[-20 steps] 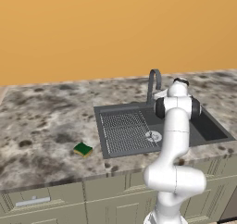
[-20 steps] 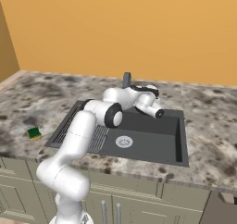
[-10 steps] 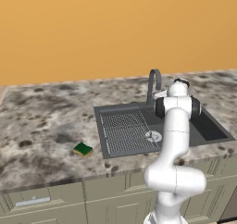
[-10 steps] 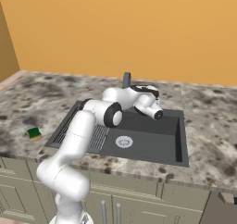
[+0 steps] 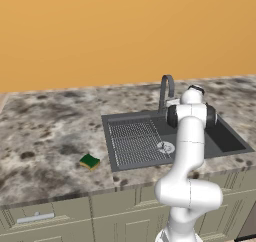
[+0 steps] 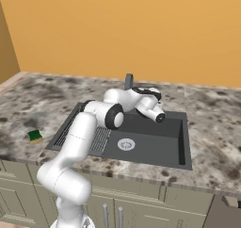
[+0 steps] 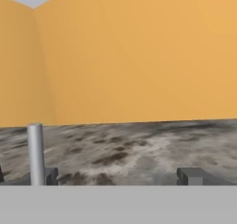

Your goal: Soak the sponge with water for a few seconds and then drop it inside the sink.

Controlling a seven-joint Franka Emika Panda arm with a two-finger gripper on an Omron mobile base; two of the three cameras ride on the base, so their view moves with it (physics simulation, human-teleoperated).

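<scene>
Your sponge (image 5: 89, 161) lies flat on the speckled stone tabletop (image 5: 45, 136), green face up, just off the left edge of the sink (image 5: 112, 158) and near the front edge of the tabletop. From the right base view you see the same sponge (image 6: 35, 136) to the left of the ribbed drainboard (image 6: 80, 130), well apart from the arm. Nothing touches it.

The sink's basin (image 6: 155, 147) is dark grey, with the round silver drain (image 6: 126, 144) in its floor. The curved grey faucet (image 5: 166, 88) rises at the back rim, and you cannot make out any stream of water under it.

Your arm reaches up over the sink, and the jaws (image 7: 118, 177) sit above the basin close to the faucet, pointing out across the tabletop toward the orange wall (image 7: 139, 56). In the hand view one fingertip (image 7: 194, 176) shows on the right and the other low on the left, standing wide apart with nothing between them, so you have hold of nothing. The faucet's grey tube (image 7: 35, 153) stands upright just beside the left tip.
</scene>
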